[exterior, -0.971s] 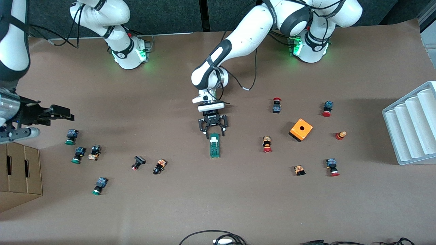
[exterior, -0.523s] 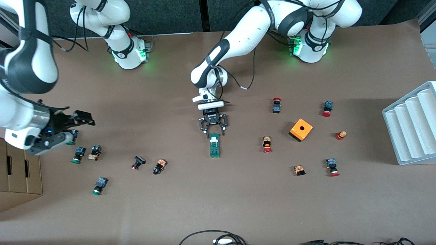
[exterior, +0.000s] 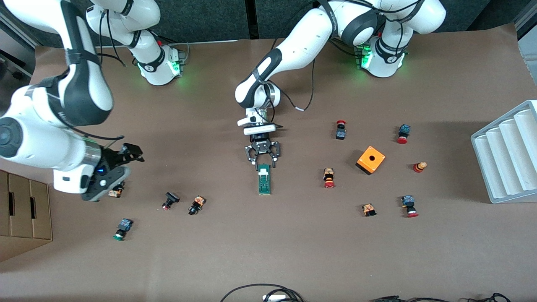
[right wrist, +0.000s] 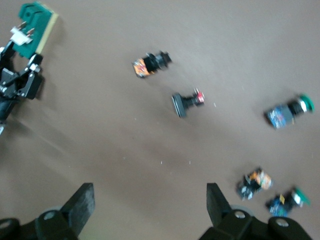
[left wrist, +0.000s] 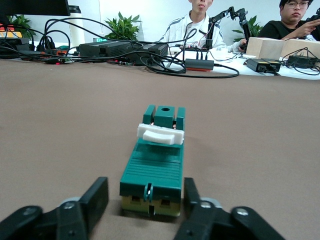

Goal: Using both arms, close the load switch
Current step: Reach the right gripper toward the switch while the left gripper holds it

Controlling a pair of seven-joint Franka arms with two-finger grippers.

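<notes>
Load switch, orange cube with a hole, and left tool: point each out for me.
load switch (exterior: 264, 180): front view, middle of its green body.
orange cube with a hole (exterior: 371, 159): front view, top face.
left tool (exterior: 263, 159): front view, midway between fingertips.

bright, even light — slight blur

Orange cube: one round hole on top, toward the left arm's end of the table
Grey ribbed tray: at the table's edge at that same end
Cardboard box: at the right arm's end
Red-capped push-buttons: scattered around the cube
Green-capped push-button: near the box
Black cables: at the table edge nearest the front camera
</notes>
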